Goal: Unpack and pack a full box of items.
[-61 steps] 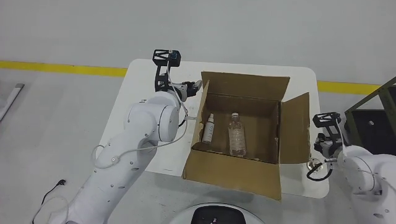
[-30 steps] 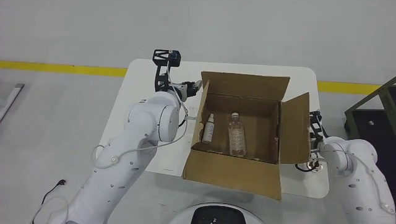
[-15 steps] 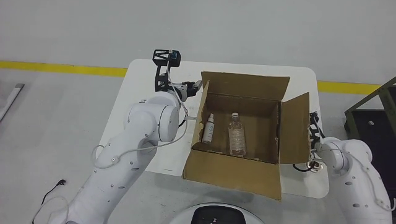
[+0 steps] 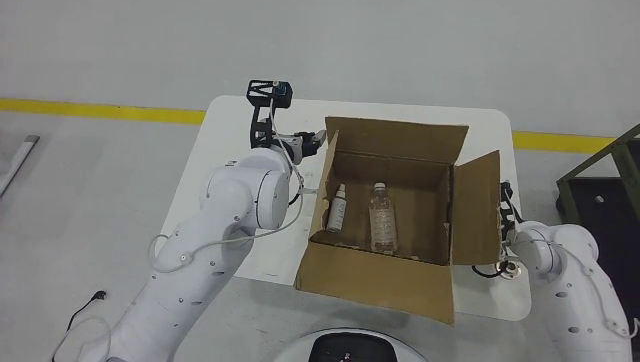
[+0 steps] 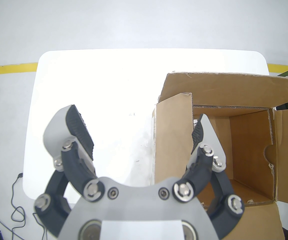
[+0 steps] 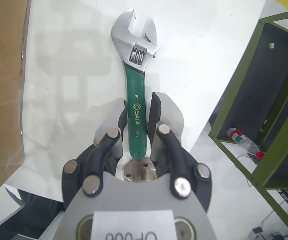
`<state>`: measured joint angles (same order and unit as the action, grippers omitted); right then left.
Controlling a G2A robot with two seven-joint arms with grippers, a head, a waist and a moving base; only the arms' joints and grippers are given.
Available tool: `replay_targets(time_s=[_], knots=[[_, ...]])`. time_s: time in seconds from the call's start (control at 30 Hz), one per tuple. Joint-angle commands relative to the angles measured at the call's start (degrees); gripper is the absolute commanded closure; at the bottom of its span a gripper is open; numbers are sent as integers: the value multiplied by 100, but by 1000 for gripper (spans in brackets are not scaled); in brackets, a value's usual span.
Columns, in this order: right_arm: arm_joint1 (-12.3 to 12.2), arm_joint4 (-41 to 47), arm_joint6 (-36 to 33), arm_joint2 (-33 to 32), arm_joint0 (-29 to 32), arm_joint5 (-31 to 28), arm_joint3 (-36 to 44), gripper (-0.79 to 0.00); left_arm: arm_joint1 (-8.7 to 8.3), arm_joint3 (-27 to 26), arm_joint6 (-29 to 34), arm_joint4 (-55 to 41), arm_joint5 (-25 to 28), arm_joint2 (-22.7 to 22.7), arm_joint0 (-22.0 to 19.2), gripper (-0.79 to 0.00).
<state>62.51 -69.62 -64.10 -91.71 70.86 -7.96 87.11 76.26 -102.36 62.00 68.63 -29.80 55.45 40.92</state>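
An open cardboard box [image 4: 385, 282] stands on the white table [image 4: 240, 152]. Inside lie a small white bottle [image 4: 336, 207] and a clear bottle [image 4: 381, 218]. My left gripper [image 5: 136, 116] is open at the box's left side, its fingers just left of the upright left flap [image 5: 172, 136]; it also shows in the top view [image 4: 312, 139]. My right gripper [image 6: 139, 104] is closing on the green handle of an adjustable wrench [image 6: 136, 76], low over the table to the right of the box. The wrench's steel head points away from the gripper.
A green metal rack [image 6: 271, 101] stands just off the table's right side, with a bottle [image 6: 244, 143] on its lower shelf. The box's right flap [image 4: 484, 207] leans outward over the right arm. Bare table lies left of the box.
The right arm has swung in from the table's right edge to beside the box's right flap and come down lower. The left arm has not moved.
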Motion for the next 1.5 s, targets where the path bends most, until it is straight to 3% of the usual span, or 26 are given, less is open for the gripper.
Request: replay_targets(time_s=[0.0,0.4,0.7,0.9,1.13,1.47], knots=[[-6,26,-20,-18,6,15,73,0,0,0,0,0,0,0,0,-785],[-61,539,-19,-612,127,307,858,0,0,0,0,0,0,0,0,-785],[-93,2119,26,-2086,470,903,2948,0,0,0,0,0,0,0,0,-785],[-115,3035,-102,-2569,543,1001,3932,0,0,0,0,0,0,0,0,-785],[-148,3911,-320,-2420,606,1118,4626,0,0,0,0,0,0,0,0,-785],[-211,3453,-376,-1136,621,1365,4565,0,0,0,0,0,0,0,0,-785]])
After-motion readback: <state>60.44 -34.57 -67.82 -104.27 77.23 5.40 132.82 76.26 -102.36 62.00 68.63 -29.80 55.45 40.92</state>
